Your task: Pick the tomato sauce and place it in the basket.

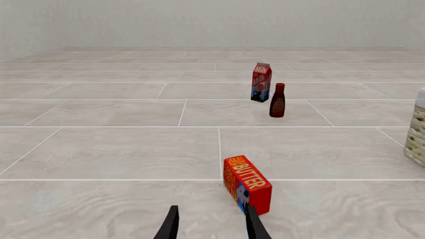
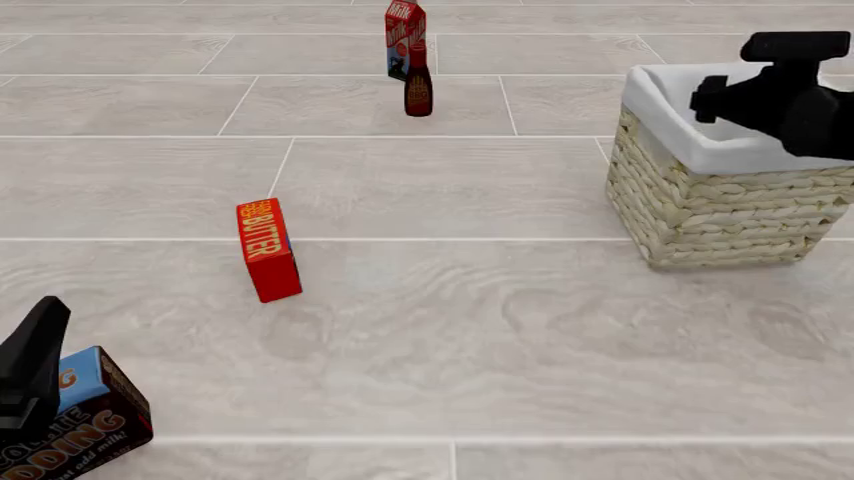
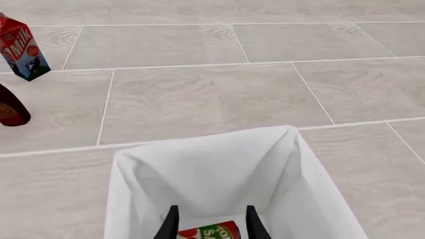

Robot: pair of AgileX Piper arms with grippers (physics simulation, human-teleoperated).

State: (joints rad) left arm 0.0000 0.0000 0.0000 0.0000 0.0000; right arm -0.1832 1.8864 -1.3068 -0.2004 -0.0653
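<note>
Though small and rigid, likely slick-sided — tomato sauce (image 3: 209, 233) released from right gripper (image 3: 209, 226) fingers, lying on basket (image 3: 133, 174) lining; best gripped mid-body across the label.

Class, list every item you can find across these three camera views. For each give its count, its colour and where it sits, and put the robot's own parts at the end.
tomato sauce: 1, red label with green band, inside the basket
basket: 1, straw-coloured wicker with white lining, right side of the floor
butter box: 1, red with yellow lettering, left of centre
bottle: 1, dark red-brown, far centre, upright
milk carton: 1, red, just behind the bottle
pudding box: 1, dark brown and blue, near left corner
floor: 1, pale grey tiled surface
left gripper: 1, black, open, empty, near left
right gripper: 1, black, over the basket
</note>
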